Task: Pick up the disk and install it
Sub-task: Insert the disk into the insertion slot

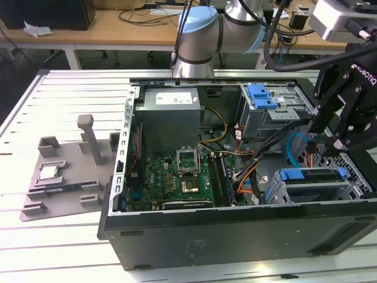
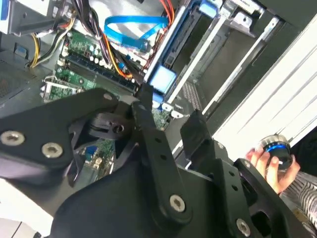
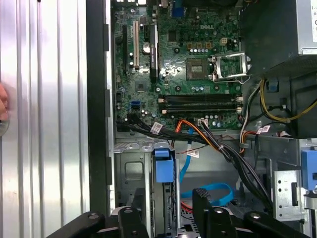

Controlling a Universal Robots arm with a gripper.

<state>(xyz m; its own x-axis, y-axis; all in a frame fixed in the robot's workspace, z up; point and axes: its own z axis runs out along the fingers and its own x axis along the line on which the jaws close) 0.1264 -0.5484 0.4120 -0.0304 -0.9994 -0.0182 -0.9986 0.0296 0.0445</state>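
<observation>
i see one disk (image 1: 309, 184), sitting edge-up in the drive cage at about 4 o'clock inside the open computer case (image 1: 235, 239) in the exterior view. its blue end (image 3: 165, 168) faces up toward the arm. my gripper (image 1: 327, 147) hangs right over it. in the first wrist view the two fingers (image 3: 203, 201) stand apart, one on each side of that blue end, with a gap showing, so nothing is clamped.

a second blue bracket (image 1: 262, 95) sits on the other cage at about 1 o'clock. there is one green circuit board (image 1: 177, 177) with one open chip socket (image 1: 187, 158), and one grey power box (image 1: 171, 106) at 11 o'clock.

outside the case, at 9 o'clock, one grey tray (image 1: 59, 197) holds one square chip (image 1: 48, 172).

in the second wrist view one hand (image 2: 267, 166) holds a round blue-ringed knob (image 2: 276, 148).
</observation>
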